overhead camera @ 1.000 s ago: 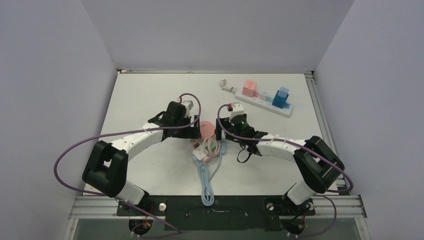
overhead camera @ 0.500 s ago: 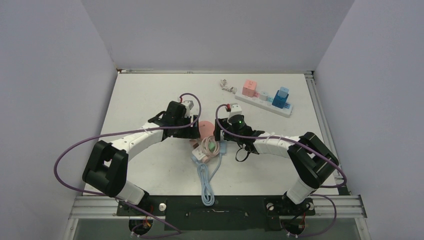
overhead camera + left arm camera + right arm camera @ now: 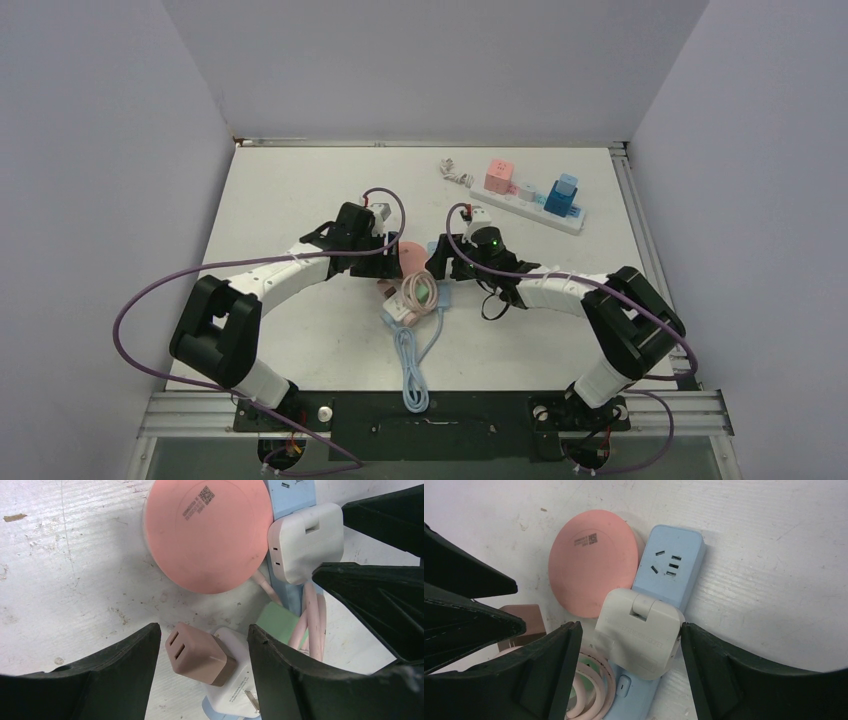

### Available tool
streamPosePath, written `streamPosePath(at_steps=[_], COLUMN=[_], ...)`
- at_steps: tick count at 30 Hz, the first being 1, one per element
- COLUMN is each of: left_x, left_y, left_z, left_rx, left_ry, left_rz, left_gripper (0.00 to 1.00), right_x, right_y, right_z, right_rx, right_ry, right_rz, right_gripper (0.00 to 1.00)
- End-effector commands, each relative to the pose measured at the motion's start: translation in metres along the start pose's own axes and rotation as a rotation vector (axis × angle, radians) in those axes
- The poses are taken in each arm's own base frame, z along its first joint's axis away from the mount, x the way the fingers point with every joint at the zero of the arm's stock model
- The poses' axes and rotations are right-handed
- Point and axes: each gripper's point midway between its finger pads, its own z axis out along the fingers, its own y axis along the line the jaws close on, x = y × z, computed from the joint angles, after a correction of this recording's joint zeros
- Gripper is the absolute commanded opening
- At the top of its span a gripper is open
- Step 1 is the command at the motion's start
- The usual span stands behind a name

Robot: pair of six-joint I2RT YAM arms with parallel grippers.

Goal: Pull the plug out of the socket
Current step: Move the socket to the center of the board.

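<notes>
Grippers narrower, unclamped: left gripper [image 3: 202,632] round brown plug [image 3: 199,655], right gripper [image 3: 630,627] round white plug [image 3: 639,635]

White scuffed table [image 3: 300,190]; plain grey walls [image 3: 420,60] on three sides; even light

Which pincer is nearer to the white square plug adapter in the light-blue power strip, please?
Right. The right pincer straddles the white square plug adapter, a finger on each side; the left pincer is beside it, straddling a brown cube-shaped plug.
</notes>
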Motion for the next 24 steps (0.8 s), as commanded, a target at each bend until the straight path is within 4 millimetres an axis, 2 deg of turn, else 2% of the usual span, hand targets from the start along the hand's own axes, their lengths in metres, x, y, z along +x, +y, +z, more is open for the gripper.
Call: streamPosePath(at_steps=[1,6,9,13,16,18,20,24], left_x=[-0.017,-0.019,-0.025,-0.044,-0.069,-0.081,-0.085,-0.069], left_y=[-0.010,-0.007,-0.009,-0.017,-0.031,-0.045,-0.055,-0.060], left_z=[-0.002,-0.002,-0.007,-0.025,-0.045,-0.052,-0.050,-0.026], left_rx=[0.023,0.007,0.011,0.026,0.066,0.115,0.158,0.198], left_ry=[-0.039,-0.046,-0.068,-0.157,-0.269,-0.312,-0.309,-0.206], left_rz=[0.020,0.027,0.041,0.075,0.087,0.085,0.068,0.012], left_gripper=[0.61,0.61,0.61,0.61,0.65,0.67,0.66,0.65], right_x=[-0.032,-0.040,-0.043,-0.039,-0.028,-0.025,-0.024,-0.020], right_y=[0.037,0.043,0.037,0.008,-0.013,-0.017,-0.017,-0.014], right_z=[-0.018,-0.027,-0.030,-0.027,-0.025,-0.026,-0.028,-0.026], right_rx=[-0.210,-0.260,-0.230,-0.095,-0.023,-0.017,-0.020,-0.041], right_ry=[-0.090,-0.115,-0.135,-0.128,-0.104,-0.110,-0.121,-0.120], right_rz=[0.065,0.064,0.064,0.115,0.185,0.224,0.257,0.334], right_gripper=[0.73,0.73,0.73,0.77,0.79,0.81,0.82,0.85])
